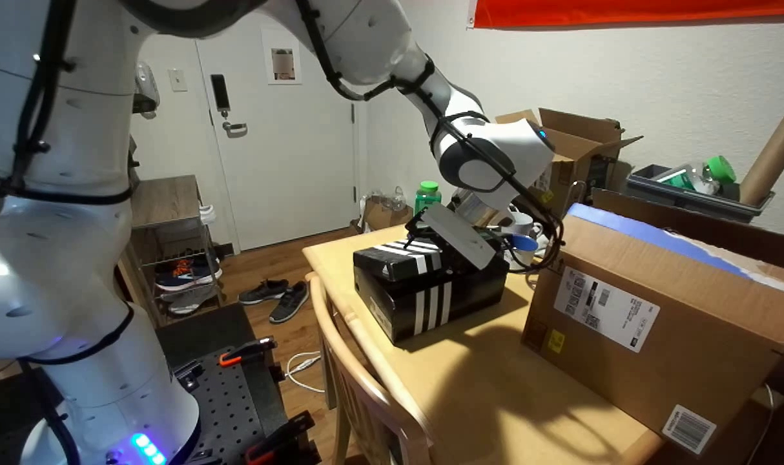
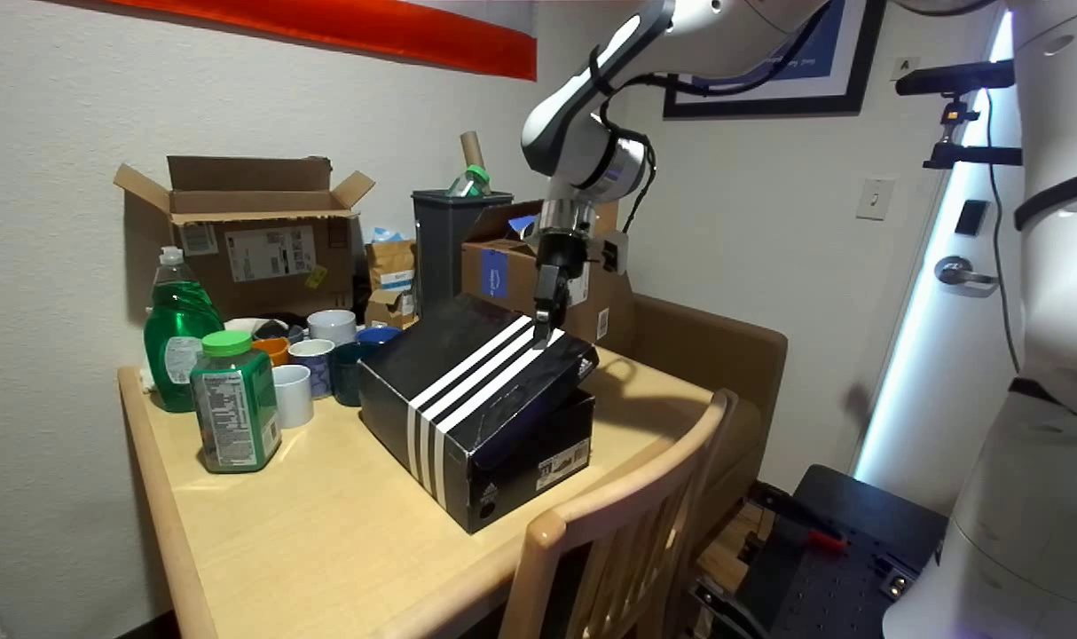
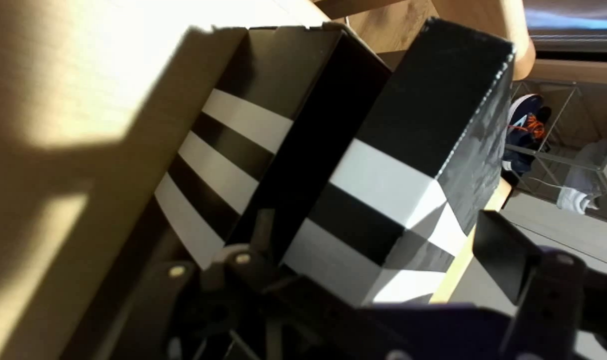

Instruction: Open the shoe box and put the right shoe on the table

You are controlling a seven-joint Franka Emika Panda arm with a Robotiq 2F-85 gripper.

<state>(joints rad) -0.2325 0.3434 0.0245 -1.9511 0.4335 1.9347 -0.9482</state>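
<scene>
The black shoe box [image 1: 469, 300] with white stripes stands on the light tan table [image 2: 299, 524]; it shows in all views. Its lid [image 2: 436, 342] is tilted, raised along one side, with a dark gap between lid and box in the wrist view [image 3: 308, 145]. My gripper [image 2: 547, 324] is at the raised lid's striped edge. In the wrist view the gripper [image 3: 376, 220] is open, its fingers wide apart: one at the dark gap under the lid, the other over the lid's top. I cannot tell whether they touch it. The right shoe is out of view; the box's inside is hidden.
A big brown carton [image 1: 650, 336] stands close beside the shoe box. Several mugs [image 2: 312, 364], a green jar [image 2: 235, 404] and a green soap bottle [image 2: 179, 333] stand behind it. A wooden chair [image 2: 627, 515] is at the table's edge. Dark shoes [image 1: 288, 300] lie on the floor.
</scene>
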